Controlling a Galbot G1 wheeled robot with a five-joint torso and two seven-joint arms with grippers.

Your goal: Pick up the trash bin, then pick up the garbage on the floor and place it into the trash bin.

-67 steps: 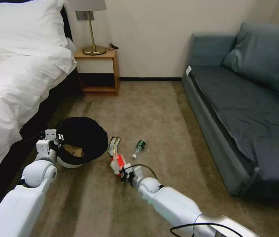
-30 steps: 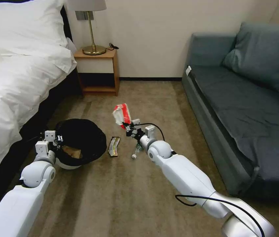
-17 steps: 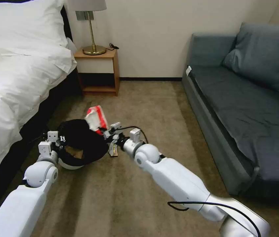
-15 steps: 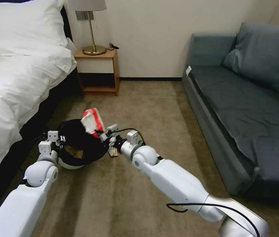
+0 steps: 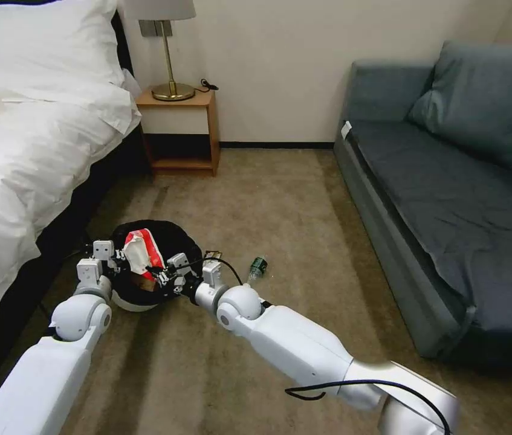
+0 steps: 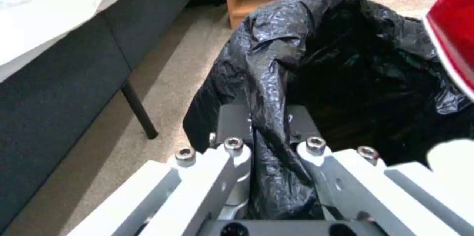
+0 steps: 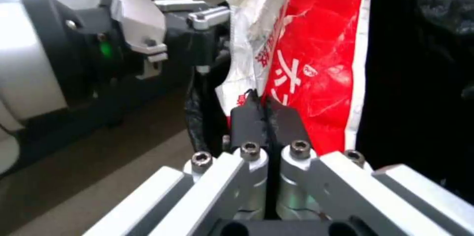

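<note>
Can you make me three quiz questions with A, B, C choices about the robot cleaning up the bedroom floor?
1. Where is the red-and-white wrapper?
A. Over the trash bin
B. On the bed
C. On the sofa

2. What colour is the bin's liner bag?
A. Blue
B. Black
C. Yellow

3. What is the right gripper doing?
A. Wide open
B. Holding the bottle
C. Pinching the wrapper

Answers:
1 A: the head view shows it at the bin's mouth.
2 B: the left gripper pinches crinkly black plastic.
3 C: its fingers are shut on the wrapper's edge.
</note>
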